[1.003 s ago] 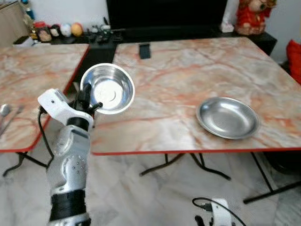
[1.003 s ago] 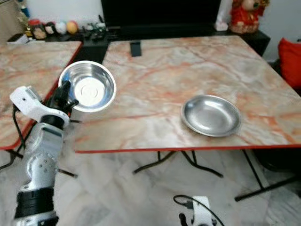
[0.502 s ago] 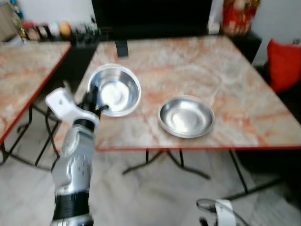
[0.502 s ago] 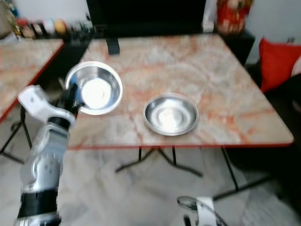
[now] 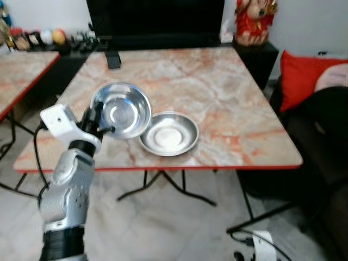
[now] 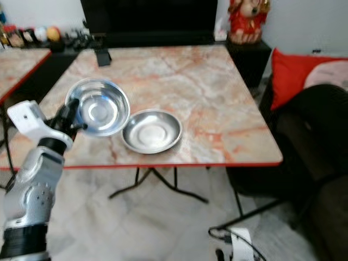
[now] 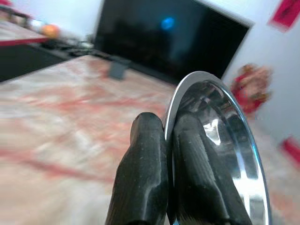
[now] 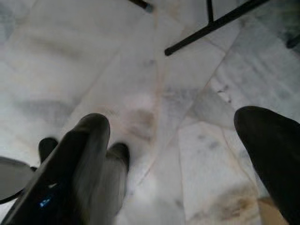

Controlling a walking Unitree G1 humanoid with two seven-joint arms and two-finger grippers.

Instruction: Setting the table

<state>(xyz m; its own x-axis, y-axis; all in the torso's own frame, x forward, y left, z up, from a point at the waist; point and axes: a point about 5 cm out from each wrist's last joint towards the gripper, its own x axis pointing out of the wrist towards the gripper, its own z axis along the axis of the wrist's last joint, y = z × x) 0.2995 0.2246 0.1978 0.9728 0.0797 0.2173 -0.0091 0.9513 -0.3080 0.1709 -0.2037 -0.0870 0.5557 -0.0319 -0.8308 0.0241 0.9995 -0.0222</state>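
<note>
Head view: your left claw (image 5: 97, 118) pinches the steel bowl (image 5: 122, 109) aloft by its rim over the counter (image 5: 228, 103), left of the plate (image 5: 169, 133); left wrist confirms; right wrist: right claw (image 8: 173, 154) wide above floor.

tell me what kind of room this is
Probably a home living and dining room: a marble-look folding table holding a steel plate, a big dark TV on a low unit, and a sofa with a red cushion.

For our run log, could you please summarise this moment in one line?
left gripper: shut on steel bowl, held tilted above table | steel plate: on table beside bowl | right gripper: open, idle over floor
</note>
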